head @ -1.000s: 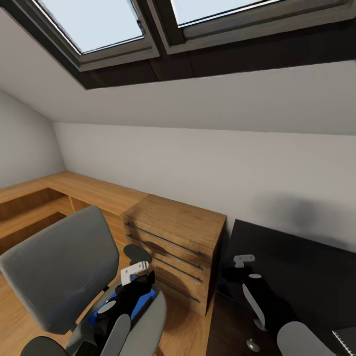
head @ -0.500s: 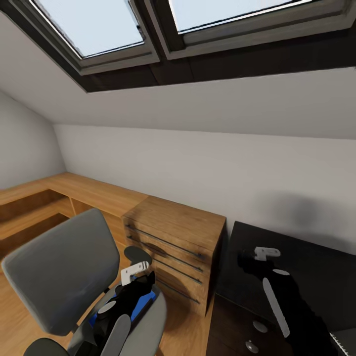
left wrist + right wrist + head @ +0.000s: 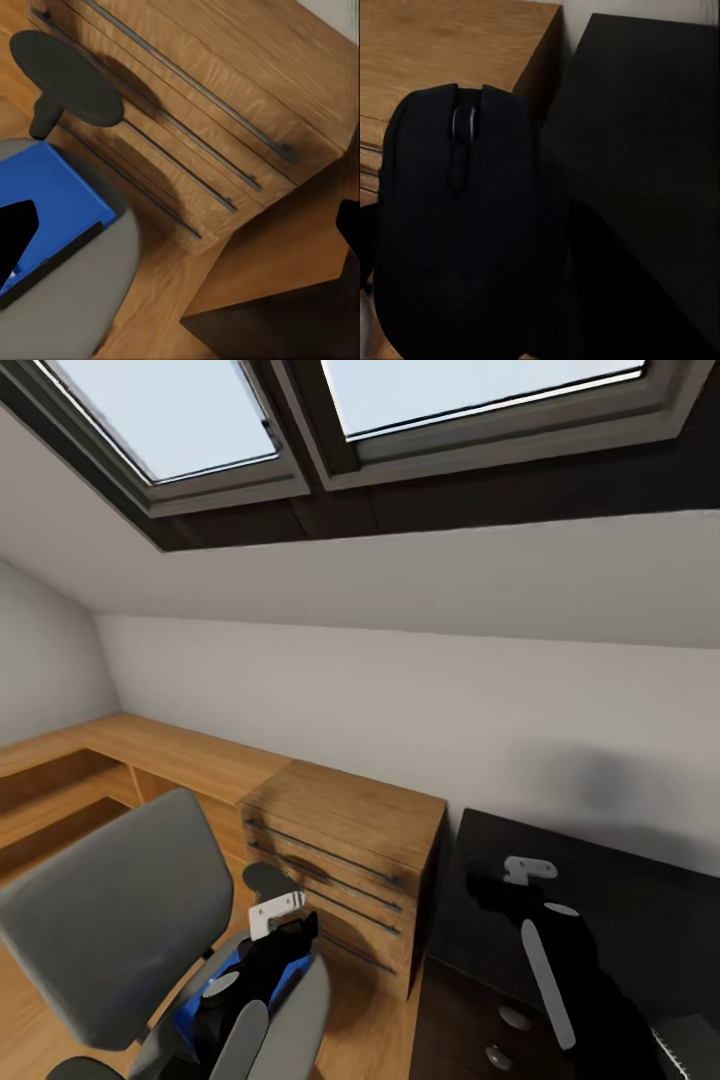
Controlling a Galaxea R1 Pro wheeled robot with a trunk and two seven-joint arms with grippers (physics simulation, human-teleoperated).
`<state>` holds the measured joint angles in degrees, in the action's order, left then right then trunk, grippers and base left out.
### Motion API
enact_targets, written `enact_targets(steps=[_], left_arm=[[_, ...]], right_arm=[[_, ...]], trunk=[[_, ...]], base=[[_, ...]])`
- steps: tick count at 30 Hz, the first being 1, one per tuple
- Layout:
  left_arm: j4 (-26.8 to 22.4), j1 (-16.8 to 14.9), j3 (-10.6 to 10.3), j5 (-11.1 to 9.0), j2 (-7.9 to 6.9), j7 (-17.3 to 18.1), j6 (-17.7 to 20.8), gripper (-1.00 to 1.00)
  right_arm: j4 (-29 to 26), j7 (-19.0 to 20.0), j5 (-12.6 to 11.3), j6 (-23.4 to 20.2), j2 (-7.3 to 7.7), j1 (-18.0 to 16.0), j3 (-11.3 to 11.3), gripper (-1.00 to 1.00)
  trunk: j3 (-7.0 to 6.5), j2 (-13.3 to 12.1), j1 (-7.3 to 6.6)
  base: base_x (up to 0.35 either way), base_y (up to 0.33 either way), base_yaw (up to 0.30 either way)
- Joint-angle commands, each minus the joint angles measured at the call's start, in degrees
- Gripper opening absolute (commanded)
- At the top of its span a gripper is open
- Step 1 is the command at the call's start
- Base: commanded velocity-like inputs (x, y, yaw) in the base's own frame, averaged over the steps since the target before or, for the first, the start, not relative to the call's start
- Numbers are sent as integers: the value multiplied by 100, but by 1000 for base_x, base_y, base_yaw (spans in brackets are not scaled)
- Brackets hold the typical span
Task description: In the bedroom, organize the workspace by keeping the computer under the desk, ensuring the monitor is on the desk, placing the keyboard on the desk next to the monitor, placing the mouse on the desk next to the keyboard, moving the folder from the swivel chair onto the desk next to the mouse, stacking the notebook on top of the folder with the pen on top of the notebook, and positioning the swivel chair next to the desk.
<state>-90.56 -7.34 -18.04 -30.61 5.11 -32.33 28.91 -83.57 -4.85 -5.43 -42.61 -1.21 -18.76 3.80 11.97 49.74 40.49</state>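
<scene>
Nearest, left pincer (image 3: 288,940) spread wide and gripping nothing, poised over the blue folder (image 3: 52,195) lying flat on the grey seat of the swivel chair (image 3: 110,910); same pose as a second ago

To the right, right pincer (image 3: 497,887) apparently clamped on the black mouse (image 3: 465,217), held above the near corner of the desk (image 3: 640,900), almost where it was a second ago

Slight shift of the whole head view as well: camera motion, not furniture

By judgement: mouse still to be carried further along the desk to the keyboard; folder not yet off the chair

Beyond, wooden drawer chest (image 3: 345,850) between chair and desk, then white wall and skylights (image 3: 170,420)
</scene>
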Motion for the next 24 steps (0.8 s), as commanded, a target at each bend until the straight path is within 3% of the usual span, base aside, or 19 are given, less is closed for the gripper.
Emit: enact_targets(steps=[1,24], left_arm=[[-7,-4,-8,-52,-1,-54,9,100],[-8,-4,-15,-52,-1,-54,9,100]], right_arm=[[-2,-66,-74,-14,-3,1,6,-100],[42,-66,-64,-2,-15,4,287,-100]], trunk=[[-10,-35,-21],[-423,-957,-527]], base=[[0,0,-283],[0,0,-284]])
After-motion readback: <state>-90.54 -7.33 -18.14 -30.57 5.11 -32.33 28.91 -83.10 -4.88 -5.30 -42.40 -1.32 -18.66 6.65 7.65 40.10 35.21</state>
